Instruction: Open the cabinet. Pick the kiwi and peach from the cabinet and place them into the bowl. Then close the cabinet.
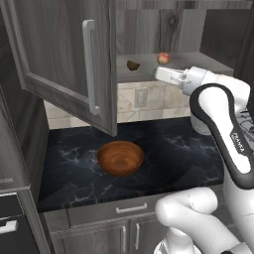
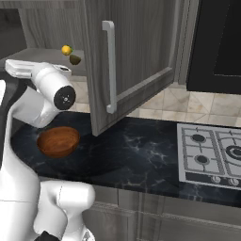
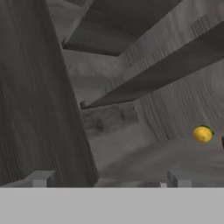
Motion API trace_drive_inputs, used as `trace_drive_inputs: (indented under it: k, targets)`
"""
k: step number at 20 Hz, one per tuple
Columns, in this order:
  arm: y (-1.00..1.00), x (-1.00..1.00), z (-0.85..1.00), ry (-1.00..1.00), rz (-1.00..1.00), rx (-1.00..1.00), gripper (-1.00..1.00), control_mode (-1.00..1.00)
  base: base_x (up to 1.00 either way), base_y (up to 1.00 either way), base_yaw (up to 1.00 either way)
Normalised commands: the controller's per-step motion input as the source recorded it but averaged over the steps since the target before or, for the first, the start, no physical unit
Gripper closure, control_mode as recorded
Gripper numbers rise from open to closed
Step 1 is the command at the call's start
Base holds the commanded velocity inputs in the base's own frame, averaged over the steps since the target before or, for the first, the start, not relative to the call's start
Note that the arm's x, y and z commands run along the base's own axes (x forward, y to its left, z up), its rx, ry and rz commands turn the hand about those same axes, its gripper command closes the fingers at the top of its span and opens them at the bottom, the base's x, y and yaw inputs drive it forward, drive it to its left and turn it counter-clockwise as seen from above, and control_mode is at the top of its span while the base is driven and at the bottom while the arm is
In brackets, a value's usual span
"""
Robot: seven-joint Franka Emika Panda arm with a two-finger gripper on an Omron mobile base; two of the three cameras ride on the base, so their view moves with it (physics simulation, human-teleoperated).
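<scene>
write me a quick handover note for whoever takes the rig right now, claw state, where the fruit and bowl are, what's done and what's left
Claw: open, holding nothing, raised in front of the open cabinet and aimed into it.
Kiwi and peach: both on the cabinet shelf, set apart, untouched.
Bowl: on the dark counter below the cabinet, nothing in it.
Done: cabinet door swung open.
Left: pick each fruit, place both in the bowl, close the cabinet.

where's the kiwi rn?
Kiwi is on the open cabinet's shelf, just left of the peach in the left base view, above and behind the bowl on the counter.
</scene>
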Motion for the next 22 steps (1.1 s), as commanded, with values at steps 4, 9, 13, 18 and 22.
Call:
trace_drive_inputs:
  k: [4, 9, 13, 18, 22]
  targets:
    - [-0.16, 0.11, 0.74, 0.19, -0.12, 0.00, -1.00, -1.00, 0.00, 0.00, 0.00]
    - [-0.31, 0.01, 0.42, 0.30, -0.10, -0.01, -1.00, -1.00, 0.00, 0.00, 0.00]
    - [-0.21, 0.02, -0.10, 0.43, -0.05, -0.12, -1.00, -1.00, 0.00, 0.00, 0.00]
    - [-0.13, 0.01, -0.31, 0.34, 0.00, -0.17, -1.00, -1.00, 0.00, 0.00, 0.00]
    - [-0.01, 0.00, -0.04, 0.01, 0.00, -0.03, -1.00, -1.00, 0.00, 0.00, 0.00]
